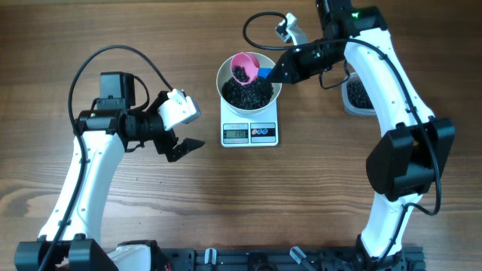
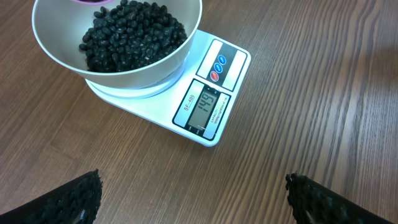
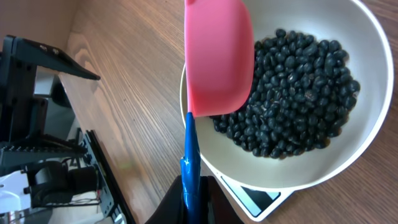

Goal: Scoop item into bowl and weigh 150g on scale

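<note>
Grips the blue handle [image 3: 191,155] of a pink scoop [image 3: 217,56] in the right claw [image 3: 193,199], clenched tight around the handle's end. Holds that scoop tilted above the white bowl [image 3: 370,68], over the part of the rim away from the display, with the handle reaching out across the rim toward the right arm [image 1: 392,83]. Carries a few of the black beads [image 1: 242,72] in the scoop's cup, as seen from overhead; shows only the cup's pink underside to the right wrist camera. Heaps most of the black beads loose in the bowl, covering its floor and climbing partway up the smooth walls, with the upper wall and rim bare all round. Seats the bowl on the white scale [image 2: 155,106], itself flat on the wooden desk [image 1: 226,203] between the two arms. Reads 149 on the grey display [image 2: 204,107], with red and blue round buttons [image 2: 219,67] just beside it. Hangs the left claw [image 2: 193,186] over bare desk near the scale, on the left arm's side, released, its two dark fingers [image 2: 68,199] spread wide and touching nothing. Tucks a clear tub [image 1: 348,108] with more dark beads at the right of the desk, partly hidden behind the right arm, apart from the scale.
</note>
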You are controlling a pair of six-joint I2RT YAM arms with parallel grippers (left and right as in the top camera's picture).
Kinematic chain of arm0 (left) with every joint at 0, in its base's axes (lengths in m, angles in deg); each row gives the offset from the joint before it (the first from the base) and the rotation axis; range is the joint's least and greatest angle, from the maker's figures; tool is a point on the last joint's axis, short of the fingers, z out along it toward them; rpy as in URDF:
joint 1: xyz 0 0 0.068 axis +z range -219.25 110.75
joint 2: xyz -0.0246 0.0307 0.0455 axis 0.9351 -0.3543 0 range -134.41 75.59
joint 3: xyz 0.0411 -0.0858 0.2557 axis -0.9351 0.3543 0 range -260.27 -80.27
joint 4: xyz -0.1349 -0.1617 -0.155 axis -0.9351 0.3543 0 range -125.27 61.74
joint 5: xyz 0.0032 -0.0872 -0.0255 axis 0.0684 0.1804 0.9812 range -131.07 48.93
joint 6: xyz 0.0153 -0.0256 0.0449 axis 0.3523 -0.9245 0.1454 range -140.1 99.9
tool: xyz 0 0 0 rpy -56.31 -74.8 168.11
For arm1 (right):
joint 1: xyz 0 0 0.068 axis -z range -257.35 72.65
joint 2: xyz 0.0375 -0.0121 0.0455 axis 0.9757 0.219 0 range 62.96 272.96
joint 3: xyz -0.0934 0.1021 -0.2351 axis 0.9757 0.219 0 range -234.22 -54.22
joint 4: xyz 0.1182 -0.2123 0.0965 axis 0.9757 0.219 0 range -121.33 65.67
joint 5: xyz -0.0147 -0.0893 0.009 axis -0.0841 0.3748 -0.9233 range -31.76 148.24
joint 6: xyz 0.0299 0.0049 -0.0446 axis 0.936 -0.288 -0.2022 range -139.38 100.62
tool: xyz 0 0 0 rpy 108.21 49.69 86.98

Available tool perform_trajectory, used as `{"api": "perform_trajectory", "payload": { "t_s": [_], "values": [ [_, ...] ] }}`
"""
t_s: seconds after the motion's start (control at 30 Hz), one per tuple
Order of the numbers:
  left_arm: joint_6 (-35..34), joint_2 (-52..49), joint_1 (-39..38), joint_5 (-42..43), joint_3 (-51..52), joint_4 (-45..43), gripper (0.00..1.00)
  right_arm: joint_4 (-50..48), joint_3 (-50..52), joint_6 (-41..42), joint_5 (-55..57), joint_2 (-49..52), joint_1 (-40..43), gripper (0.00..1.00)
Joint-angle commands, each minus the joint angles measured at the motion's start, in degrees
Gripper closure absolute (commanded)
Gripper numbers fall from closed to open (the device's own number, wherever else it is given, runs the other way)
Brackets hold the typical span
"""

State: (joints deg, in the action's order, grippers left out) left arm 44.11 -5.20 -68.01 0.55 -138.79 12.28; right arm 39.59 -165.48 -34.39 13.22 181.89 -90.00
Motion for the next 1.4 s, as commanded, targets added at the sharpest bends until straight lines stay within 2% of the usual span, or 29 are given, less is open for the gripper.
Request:
{"api": "perform_trajectory", "payload": {
  "t_s": [0.0,0.2,0.63,0.9,1.37],
  "values": [
    [-0.3,-0.2,0.2,0.3,-0.3,0.0,0.0,-1.5,-0.9,2.0,-1.0,-2.3,0.1,0.96],
    [-0.3,-0.2,0.2,0.3,-0.3,0.0,0.0,-4.2,-0.9,3.4,3.1,-2.3,0.1,0.96],
    [-0.3,-0.2,0.2,0.3,-0.3,0.0,0.0,-4.1,-0.9,1.5,8.9,-4.1,0.0,0.96],
    [-0.3,-0.2,0.2,0.3,-0.3,0.0,0.0,-2.2,-0.9,0.0,15.5,-4.1,-2.9,0.96],
    [-0.3,-0.2,0.2,0.3,-0.3,0.0,0.0,-2.3,-0.9,-1.5,18.1,-4.1,-4.2,0.96]
  ]
}}
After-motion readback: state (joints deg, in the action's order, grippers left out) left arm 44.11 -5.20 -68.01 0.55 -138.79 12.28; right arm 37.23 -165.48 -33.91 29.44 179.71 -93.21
